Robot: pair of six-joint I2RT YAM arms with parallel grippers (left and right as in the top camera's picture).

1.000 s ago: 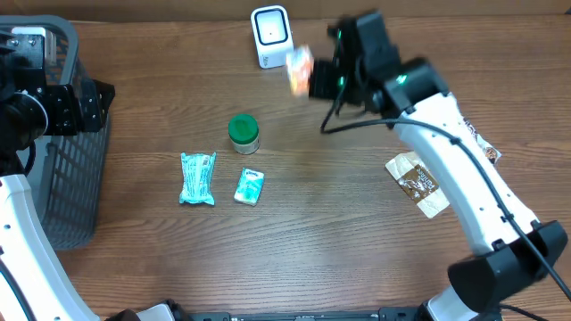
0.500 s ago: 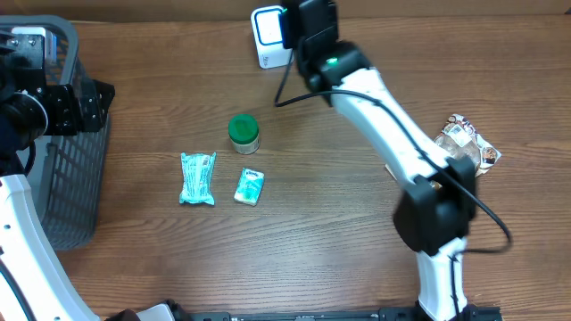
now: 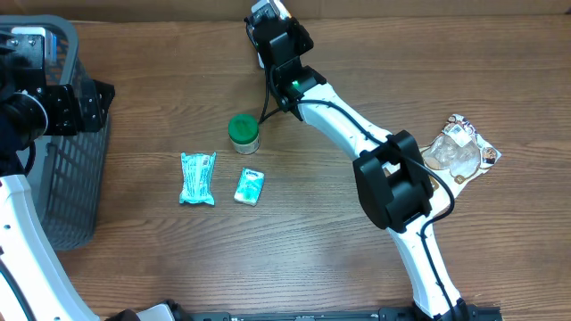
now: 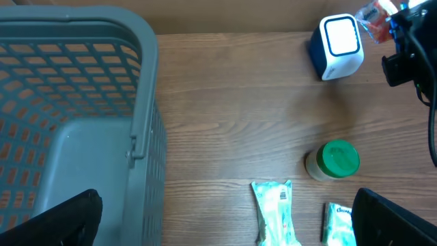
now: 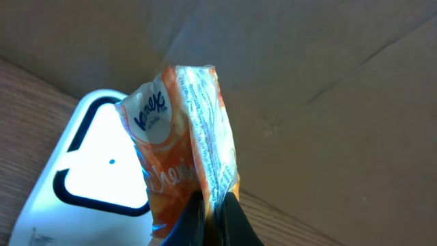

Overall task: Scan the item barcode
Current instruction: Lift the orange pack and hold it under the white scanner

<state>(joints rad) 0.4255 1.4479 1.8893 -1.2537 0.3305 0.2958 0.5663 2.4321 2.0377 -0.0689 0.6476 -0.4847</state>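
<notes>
An orange Kleenex tissue pack (image 5: 181, 130) is pinched by one edge in my right gripper (image 5: 213, 205), which is shut on it. The pack hangs right in front of the white scanner (image 5: 89, 164), whose lit window faces it. From overhead, my right arm (image 3: 339, 107) reaches to the table's far edge and covers most of the scanner (image 3: 264, 11). The left wrist view shows the same pack (image 4: 375, 12) just right of the scanner (image 4: 339, 37). My left gripper (image 4: 225, 198) stands wide open and holds nothing, beside the basket.
A grey mesh basket (image 3: 53, 178) stands at the left edge. On the table lie a green-lidded jar (image 3: 243, 132), a long green packet (image 3: 198, 177) and a small green pack (image 3: 250, 186). Snack bags (image 3: 459, 147) lie at the right.
My right arm has swung left with the orange pack, from right of the scanner to directly over it. The left arm has not moved.
</notes>
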